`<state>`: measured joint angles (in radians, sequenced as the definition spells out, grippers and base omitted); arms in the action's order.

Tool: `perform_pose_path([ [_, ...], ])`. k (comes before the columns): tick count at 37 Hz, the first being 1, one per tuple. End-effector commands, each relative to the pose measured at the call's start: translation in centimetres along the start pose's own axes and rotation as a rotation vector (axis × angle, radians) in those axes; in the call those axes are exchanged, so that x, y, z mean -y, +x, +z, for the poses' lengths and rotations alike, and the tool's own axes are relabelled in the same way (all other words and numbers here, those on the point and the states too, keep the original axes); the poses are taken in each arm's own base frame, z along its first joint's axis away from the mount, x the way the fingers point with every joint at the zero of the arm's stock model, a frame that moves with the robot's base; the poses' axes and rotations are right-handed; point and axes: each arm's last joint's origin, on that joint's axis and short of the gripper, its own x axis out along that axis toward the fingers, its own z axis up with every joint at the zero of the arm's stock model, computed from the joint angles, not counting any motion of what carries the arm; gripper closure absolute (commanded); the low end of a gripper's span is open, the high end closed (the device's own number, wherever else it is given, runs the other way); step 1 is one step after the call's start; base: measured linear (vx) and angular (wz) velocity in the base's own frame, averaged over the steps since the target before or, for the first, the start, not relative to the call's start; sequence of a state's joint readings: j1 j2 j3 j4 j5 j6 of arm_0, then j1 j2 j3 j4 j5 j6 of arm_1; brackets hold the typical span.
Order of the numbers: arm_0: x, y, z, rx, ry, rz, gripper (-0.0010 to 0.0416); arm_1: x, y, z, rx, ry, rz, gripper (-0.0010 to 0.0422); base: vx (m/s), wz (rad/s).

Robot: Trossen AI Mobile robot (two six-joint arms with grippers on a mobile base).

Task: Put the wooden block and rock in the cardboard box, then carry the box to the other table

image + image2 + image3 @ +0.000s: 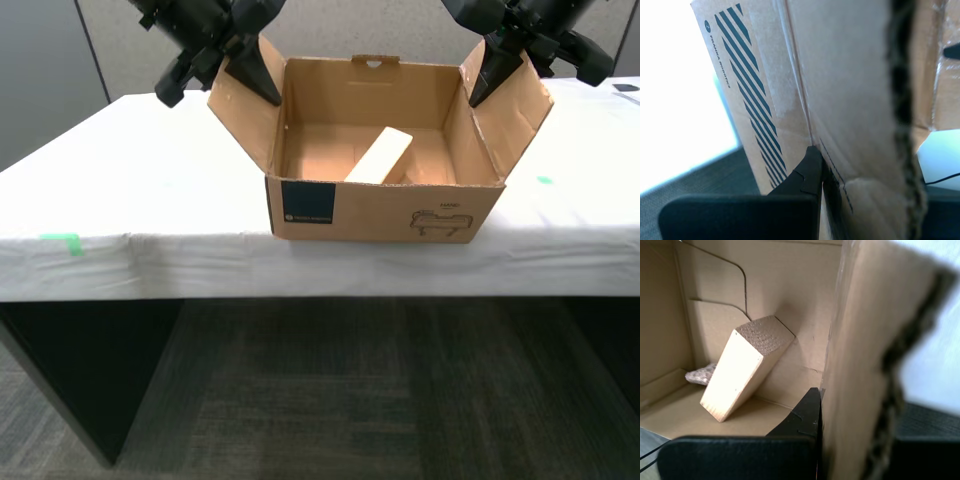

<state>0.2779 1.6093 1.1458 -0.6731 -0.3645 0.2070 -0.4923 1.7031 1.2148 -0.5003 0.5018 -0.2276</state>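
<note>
The cardboard box (380,212) stands open near the front edge of the other table (150,170), a wrinkled white top with green tape pieces. The wooden block (382,155) (742,372) leans tilted inside the box. The rock (700,375) lies behind the block on the box floor, and I cannot make it out in the exterior view. My first gripper (826,394) (490,72) is shut on the flap (515,105) at the exterior view's right. My second gripper (820,152) (250,65) is shut on the flap (240,115) at the exterior view's left, beside a striped label (747,95).
Green tape (62,242) marks the table's front edge at the exterior view's left, and a smaller piece (544,180) lies to the box's right. A black item (626,88) sits at the table's far right. Dark carpet (320,400) lies below. Partition walls stand behind.
</note>
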Motion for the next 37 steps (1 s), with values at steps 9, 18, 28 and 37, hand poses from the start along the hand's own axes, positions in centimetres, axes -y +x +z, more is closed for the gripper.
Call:
perform_pose_path([
  [9, -0.32, 0.0, 0.08, 0.005, -0.002, 0.032, 0.0407, 0.63, -0.04, 0.17, -0.002, 0.026, -0.036, 0.0413, 0.174, -0.096],
  [18, -0.32, 0.07, 0.2, 0.016, -0.013, 0.033, 0.0407, 0.54, -0.05, 0.26, 0.013, 0.03, 0.017, 0.0413, 0.173, -0.081],
  [28, -0.34, 0.08, 0.2, 0.016, -0.012, 0.034, 0.0407, 0.48, -0.04, 0.24, 0.014, 0.033, 0.033, 0.0413, 0.173, -0.05],
  [37, -0.34, 0.11, 0.24, 0.019, -0.02, 0.035, 0.0407, 0.48, -0.03, 0.22, 0.014, -0.001, 0.036, 0.0413, 0.182, -0.034],
])
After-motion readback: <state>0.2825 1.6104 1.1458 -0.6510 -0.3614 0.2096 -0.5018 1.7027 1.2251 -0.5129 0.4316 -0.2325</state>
